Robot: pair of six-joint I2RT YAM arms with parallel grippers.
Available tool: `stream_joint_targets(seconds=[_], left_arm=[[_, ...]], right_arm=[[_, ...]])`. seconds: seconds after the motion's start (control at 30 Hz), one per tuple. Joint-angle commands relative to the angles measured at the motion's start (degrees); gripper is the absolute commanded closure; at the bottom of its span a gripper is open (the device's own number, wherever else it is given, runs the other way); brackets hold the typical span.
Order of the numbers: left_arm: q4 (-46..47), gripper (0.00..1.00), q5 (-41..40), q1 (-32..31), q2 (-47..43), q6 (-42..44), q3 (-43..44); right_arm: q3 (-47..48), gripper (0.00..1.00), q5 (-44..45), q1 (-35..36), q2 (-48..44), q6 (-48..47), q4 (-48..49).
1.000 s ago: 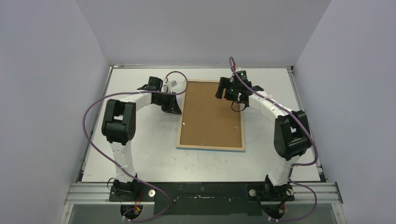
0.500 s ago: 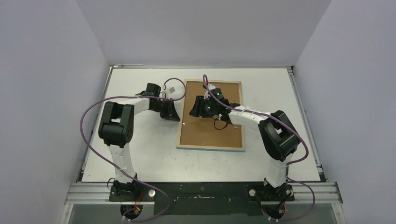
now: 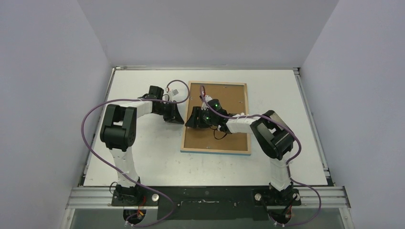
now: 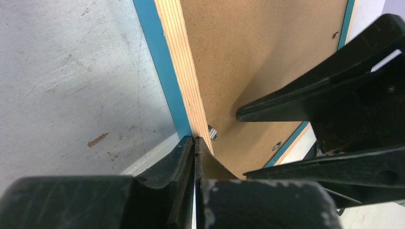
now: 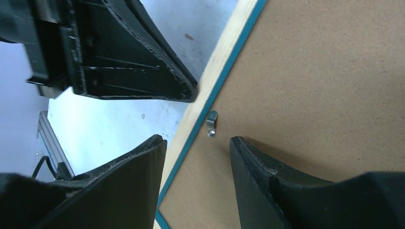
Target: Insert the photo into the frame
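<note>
The frame (image 3: 216, 151) lies face down mid-table with the plain brown backing board (image 3: 229, 100) in it. In the left wrist view its wooden rim (image 4: 179, 52) has a blue outer edge. The photo is hidden. My left gripper (image 3: 181, 121) is shut, and its tips (image 4: 195, 139) press against the frame's left rim beside a small metal clip (image 4: 213, 133). My right gripper (image 3: 188, 124) reaches across the board and is open. Its jaws (image 5: 197, 139) straddle the left rim (image 5: 210, 76), with the clip (image 5: 211, 121) just ahead of them. The two grippers are nearly touching.
White tabletop (image 3: 143, 157) surrounds the frame, with grey walls on three sides. The right arm's forearm (image 3: 239, 121) lies over the board. Purple cables (image 3: 88, 138) loop beside both arms. More small clips (image 4: 335, 35) sit along the frame's far rim.
The right arm swung from the frame's far right side across the board to its left rim, its jaws narrowing. The left gripper closed fully and slid along the frame's left rim toward the front.
</note>
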Motion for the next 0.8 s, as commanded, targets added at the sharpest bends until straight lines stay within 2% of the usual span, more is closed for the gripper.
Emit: stream_joint_targets(seconds=[0.0,0.77], left_arm=[[1.2,0.99,1.5,0.0,-1.2,-0.2,-0.2],[0.5,1.0,1.1,0.0,0.0,-0.2,1.6]], right_arm=[[2.2,0.48,-1.6,0.1,1.6,0.0,4.6],[6.1,0.48,-5.6,0.4,5.6,-1.4,3.2]])
